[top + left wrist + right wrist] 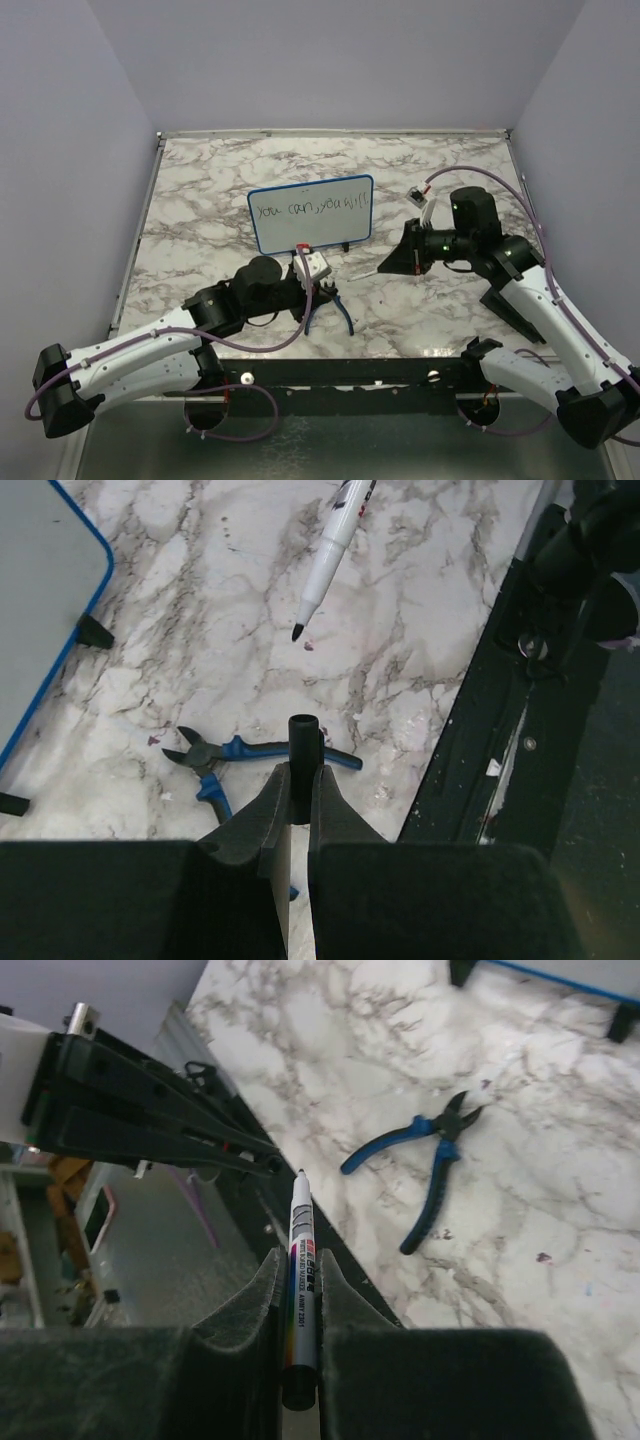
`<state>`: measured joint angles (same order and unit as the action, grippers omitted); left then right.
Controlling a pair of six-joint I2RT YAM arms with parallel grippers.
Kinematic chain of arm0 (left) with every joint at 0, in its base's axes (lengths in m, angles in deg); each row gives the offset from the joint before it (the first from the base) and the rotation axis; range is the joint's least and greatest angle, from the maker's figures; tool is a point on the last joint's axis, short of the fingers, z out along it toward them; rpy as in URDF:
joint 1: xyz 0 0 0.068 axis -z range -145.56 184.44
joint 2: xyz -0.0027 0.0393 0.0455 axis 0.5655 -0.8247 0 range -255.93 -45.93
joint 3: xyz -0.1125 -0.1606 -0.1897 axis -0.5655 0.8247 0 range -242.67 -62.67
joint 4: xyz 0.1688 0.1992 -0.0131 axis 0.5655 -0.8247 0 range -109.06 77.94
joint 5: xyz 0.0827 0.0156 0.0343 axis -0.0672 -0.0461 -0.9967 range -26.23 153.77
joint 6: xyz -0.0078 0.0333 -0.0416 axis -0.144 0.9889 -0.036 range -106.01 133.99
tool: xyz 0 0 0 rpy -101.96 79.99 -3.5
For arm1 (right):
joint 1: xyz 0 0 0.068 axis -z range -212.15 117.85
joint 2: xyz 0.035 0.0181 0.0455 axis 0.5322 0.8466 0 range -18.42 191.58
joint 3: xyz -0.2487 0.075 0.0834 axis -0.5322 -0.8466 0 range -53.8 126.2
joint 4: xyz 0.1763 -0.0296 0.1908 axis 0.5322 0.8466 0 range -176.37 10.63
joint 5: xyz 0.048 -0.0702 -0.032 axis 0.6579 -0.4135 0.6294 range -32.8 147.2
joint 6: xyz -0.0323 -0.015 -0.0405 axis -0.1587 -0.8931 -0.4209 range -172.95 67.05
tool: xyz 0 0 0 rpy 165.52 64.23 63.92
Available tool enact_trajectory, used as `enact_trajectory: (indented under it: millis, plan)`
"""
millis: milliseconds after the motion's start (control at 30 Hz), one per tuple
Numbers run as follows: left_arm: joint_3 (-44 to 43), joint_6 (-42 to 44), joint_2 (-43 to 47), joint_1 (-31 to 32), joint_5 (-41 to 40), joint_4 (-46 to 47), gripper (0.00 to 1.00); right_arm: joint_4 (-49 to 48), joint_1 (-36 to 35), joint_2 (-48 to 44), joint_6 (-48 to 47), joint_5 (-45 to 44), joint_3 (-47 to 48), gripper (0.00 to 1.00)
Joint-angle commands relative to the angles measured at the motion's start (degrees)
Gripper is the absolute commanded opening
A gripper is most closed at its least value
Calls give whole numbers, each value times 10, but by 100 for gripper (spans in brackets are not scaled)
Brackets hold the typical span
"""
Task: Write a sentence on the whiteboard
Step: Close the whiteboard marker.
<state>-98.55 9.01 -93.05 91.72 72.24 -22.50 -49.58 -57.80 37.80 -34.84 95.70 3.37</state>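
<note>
The whiteboard [300, 232] is finished in white, with a blue frame and black feet. The sentence [305, 209] is written in black. The table [200, 200] is patterned as white marble with grey veining. The pliers [436, 1145] are blue-handled with black jaws. The marker [301, 1250] is white with a black tip; the cap [303, 760] is black.

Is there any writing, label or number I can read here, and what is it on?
"You can, you will", roughly: the handwritten sentence on the whiteboard.
Print on the marker in the right hand: too small and blurred to read.
Black cap in the left hand, and the pliers: no text visible.
</note>
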Motion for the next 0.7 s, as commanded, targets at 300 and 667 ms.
enact_trajectory:
  millis: [300, 667]
  plan:
    - [10, 22, -4, 65, 8, 1, 0, 76, 3, 27, -44, 169, -3, 1]
    - [10, 26, 2, 79, 6, -4, 0, 83, 2, 41, -57, 167, 3, 1]
